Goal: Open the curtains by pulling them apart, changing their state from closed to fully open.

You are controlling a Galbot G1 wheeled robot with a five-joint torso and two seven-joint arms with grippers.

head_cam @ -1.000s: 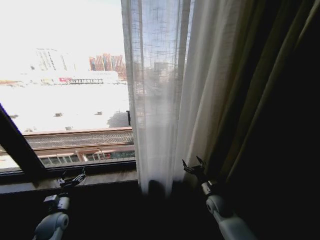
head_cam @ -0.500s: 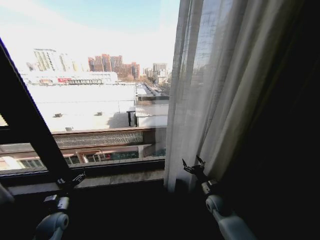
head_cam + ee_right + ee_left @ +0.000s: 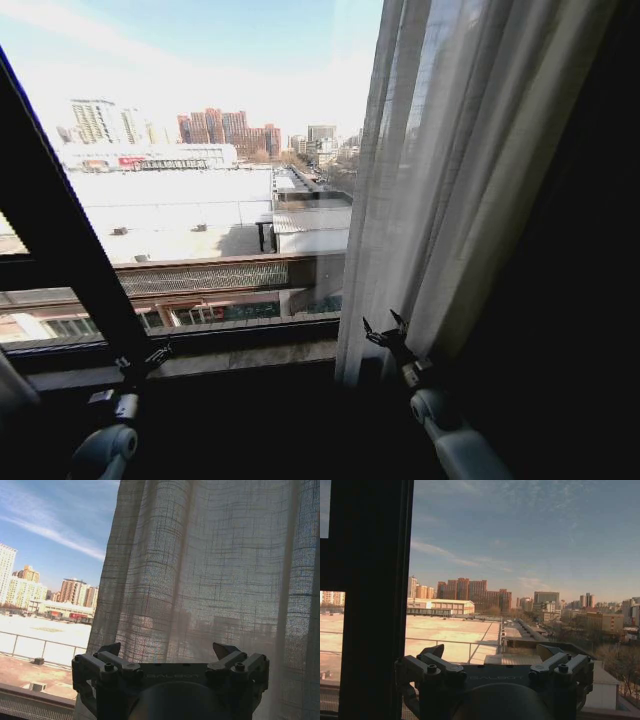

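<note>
Beyond the glass lie sunlit rooftops; from my head, the sheer white pleated curtain (image 3: 440, 180) hangs bunched rightward, my right gripper (image 3: 383, 331) spread just before it, my left gripper (image 3: 150, 355) spread by the sill. My left wrist faces the dark window frame (image 3: 372, 595). My right wrist: I'd judge pinching a fold low, then dragging steadily right, is best.

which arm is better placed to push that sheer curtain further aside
Right. The open right gripper sits right by the lower edge of the sheer curtain, facing its folds. The left gripper, also open, points at bare glass by the window frame.
</note>
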